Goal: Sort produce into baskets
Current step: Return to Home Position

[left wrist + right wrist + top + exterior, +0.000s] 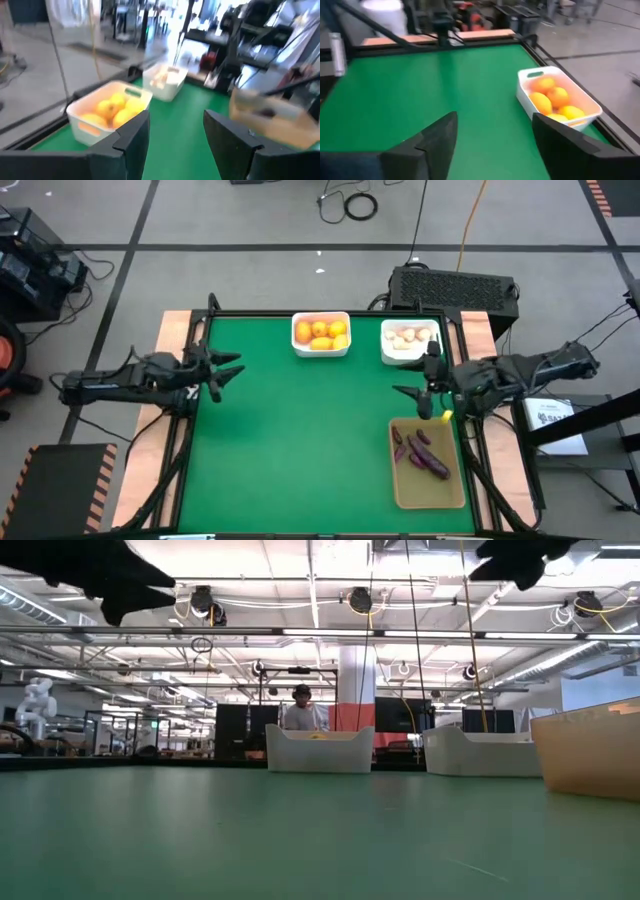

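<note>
Orange-yellow fruits point(321, 333) lie in a white bin point(321, 350) at the table's far middle. White bulbs point(410, 338) lie in a second white bin point(386, 345) to its right. Dark purple pieces point(421, 452) lie in the tan tray point(430, 491) at the near right. My left gripper point(226, 372) is open and empty over the table's left side. My right gripper point(420, 384) is open and empty, between the bulb bin and the tray. The fruit bin also shows in the left wrist view point(107, 112) and the right wrist view point(559, 101).
A black box with a grille point(455, 285) stands behind the table's far right corner. The green mat point(300, 440) is bare across its middle and left. A person point(301, 712) stands in the room beyond the table.
</note>
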Tool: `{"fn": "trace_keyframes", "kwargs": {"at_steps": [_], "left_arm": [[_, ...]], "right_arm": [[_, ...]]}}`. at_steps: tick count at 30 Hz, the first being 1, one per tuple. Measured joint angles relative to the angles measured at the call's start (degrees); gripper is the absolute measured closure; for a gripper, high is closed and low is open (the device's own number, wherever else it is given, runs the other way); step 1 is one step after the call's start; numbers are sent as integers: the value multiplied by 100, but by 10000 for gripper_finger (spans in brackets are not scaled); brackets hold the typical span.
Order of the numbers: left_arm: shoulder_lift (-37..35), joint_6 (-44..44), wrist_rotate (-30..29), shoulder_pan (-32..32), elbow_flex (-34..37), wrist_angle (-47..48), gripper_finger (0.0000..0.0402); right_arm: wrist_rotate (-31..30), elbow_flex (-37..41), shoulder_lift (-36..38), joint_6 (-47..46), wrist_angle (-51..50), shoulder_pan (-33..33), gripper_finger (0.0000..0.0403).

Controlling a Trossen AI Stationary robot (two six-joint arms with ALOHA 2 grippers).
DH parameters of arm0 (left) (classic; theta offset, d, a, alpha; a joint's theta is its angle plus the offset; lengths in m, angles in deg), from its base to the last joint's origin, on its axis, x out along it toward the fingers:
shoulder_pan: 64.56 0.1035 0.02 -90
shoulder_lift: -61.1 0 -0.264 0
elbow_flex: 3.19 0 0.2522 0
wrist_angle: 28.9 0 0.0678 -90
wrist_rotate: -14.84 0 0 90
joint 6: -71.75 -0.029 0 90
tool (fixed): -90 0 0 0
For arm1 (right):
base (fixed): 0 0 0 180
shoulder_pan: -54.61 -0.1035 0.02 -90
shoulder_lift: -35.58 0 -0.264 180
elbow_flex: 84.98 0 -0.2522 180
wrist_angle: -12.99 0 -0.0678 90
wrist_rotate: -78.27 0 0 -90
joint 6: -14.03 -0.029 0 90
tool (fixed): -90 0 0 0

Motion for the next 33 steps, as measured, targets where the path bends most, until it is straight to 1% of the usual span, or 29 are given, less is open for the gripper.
{"fn": "trace_keyframes", "kwargs": {"at_steps": [2, 4, 7, 10, 11, 12, 14, 17, 22, 26, 30, 33], "left_arm": [[-350, -98, 22, -37, 270, -238, 208], [-638, -134, 47, -52, 490, -454, 208], [-975, -108, 66, -52, 767, -531, 208], [-1240, -99, 144, -51, 1014, -685, 208], [-1304, -99, 177, -52, 1088, -720, 208], [-1368, -99, 202, -52, 1167, -743, 208], [-1483, -98, 300, -52, 1306, -838, 208], [-1596, -93, 497, -52, 1414, -893, 208], [-1654, -21, 720, -52, 1494, -925, 208], [-1654, 133, 928, -52, 1569, -932, 208], [-1654, 308, 1036, -52, 1611, -902, 208], [-1654, 353, 1109, -52, 1612, -908, 208]], "right_arm": [[255, -2, 230, 170, -46, 62, 177], [428, -2, 439, 325, -46, 117, 216], [535, 1, 676, 491, -39, 181, 291], [697, 230, 851, 653, 287, 253, 372], [809, 372, 924, 706, 448, 285, 387], [935, 536, 1005, 716, 646, 322, 392], [1157, 932, 1189, 654, 1065, 411, 389], [1392, 1559, 1520, 386, 1704, 561, 394], [1437, 2515, 2021, -147, 2663, 729, 400], [1815, 3191, 2349, -418, 3239, 771, 402], [2132, 3596, 2597, -637, 3527, 769, 402], [2162, 3765, 2751, -666, 3506, 769, 402]]}}
